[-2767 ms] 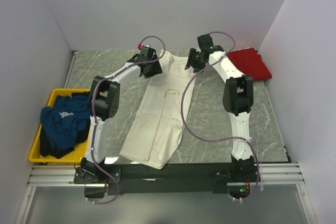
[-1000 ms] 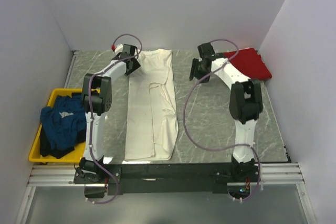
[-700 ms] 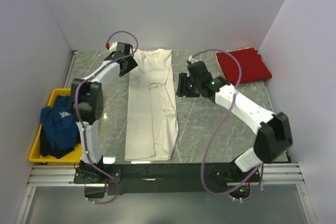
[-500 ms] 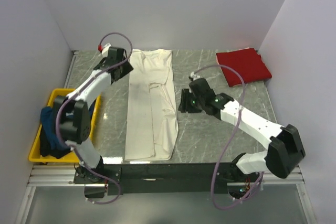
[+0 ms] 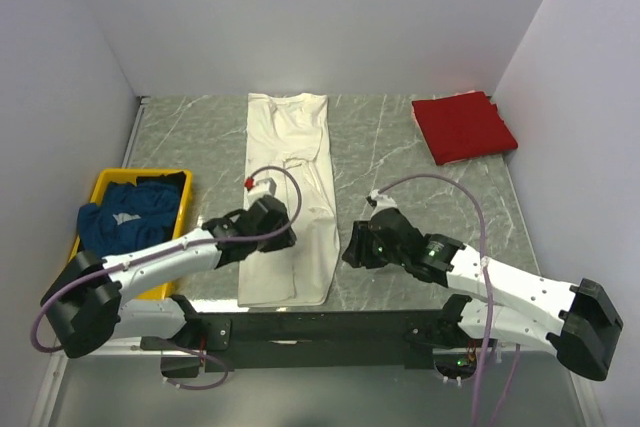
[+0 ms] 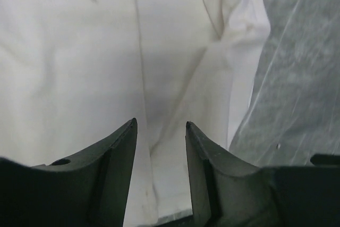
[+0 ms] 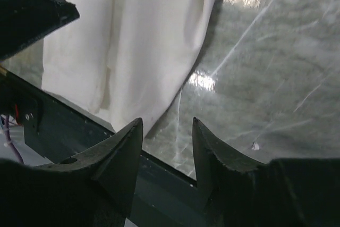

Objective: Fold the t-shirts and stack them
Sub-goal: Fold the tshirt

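The table (image 5: 400,162) carries the long t-shirt (image 5: 290,167), laid lengthwise from the far edge to the near edge, left of centre. The folded t-shirt (image 5: 462,127) lies at the far right corner, well apart from the long t-shirt. The tray (image 5: 108,185) sits at the near left, left of the long t-shirt; the bunched t-shirt (image 5: 120,232) lies in it. The left gripper (image 6: 159,128) is positioned over the near part of the long t-shirt. The right gripper (image 7: 167,126) is positioned over the table, just right of that shirt's near right corner.
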Tool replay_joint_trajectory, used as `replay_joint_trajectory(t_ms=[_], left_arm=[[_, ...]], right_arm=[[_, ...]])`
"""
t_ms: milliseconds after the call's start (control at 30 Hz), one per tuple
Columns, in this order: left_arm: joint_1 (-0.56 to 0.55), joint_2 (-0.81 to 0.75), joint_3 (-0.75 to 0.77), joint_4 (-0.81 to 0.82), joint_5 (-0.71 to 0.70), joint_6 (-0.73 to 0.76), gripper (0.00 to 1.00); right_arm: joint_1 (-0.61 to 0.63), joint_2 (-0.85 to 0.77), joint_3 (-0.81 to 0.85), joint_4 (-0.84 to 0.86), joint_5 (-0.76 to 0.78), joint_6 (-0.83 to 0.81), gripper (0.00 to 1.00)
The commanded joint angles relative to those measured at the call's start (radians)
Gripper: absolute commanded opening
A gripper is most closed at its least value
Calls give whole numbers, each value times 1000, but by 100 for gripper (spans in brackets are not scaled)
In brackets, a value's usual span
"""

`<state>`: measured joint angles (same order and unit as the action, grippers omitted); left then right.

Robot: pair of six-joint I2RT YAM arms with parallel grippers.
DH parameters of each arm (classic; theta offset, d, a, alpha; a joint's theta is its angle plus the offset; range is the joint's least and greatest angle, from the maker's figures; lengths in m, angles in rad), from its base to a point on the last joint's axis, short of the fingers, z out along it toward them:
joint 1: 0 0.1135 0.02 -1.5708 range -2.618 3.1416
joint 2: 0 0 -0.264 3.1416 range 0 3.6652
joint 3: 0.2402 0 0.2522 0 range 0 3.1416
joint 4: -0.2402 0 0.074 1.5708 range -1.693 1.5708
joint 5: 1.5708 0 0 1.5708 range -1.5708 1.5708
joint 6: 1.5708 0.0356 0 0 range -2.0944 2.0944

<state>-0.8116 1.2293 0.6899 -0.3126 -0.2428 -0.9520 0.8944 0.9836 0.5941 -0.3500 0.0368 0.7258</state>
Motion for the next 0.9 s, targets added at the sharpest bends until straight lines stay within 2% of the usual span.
replay_joint_trajectory(t_ms=[0, 200, 300, 500, 867], left_arm=[[-96, -40, -36, 53, -58, -73, 48], [-166, 30, -53, 92, -64, -70, 47], [-185, 74, -33, 67, -105, -76, 47], [-202, 150, -9, 96, -102, -47, 46], [-239, 159, -3, 115, -73, -50, 34]], right_arm=[[57, -51, -43, 81, 52, 78, 49], [141, -16, -53, 102, 107, 112, 49], [159, 3, -53, 111, 117, 121, 49], [164, 20, -48, 118, 123, 116, 49], [164, 49, -56, 126, 140, 115, 49]])
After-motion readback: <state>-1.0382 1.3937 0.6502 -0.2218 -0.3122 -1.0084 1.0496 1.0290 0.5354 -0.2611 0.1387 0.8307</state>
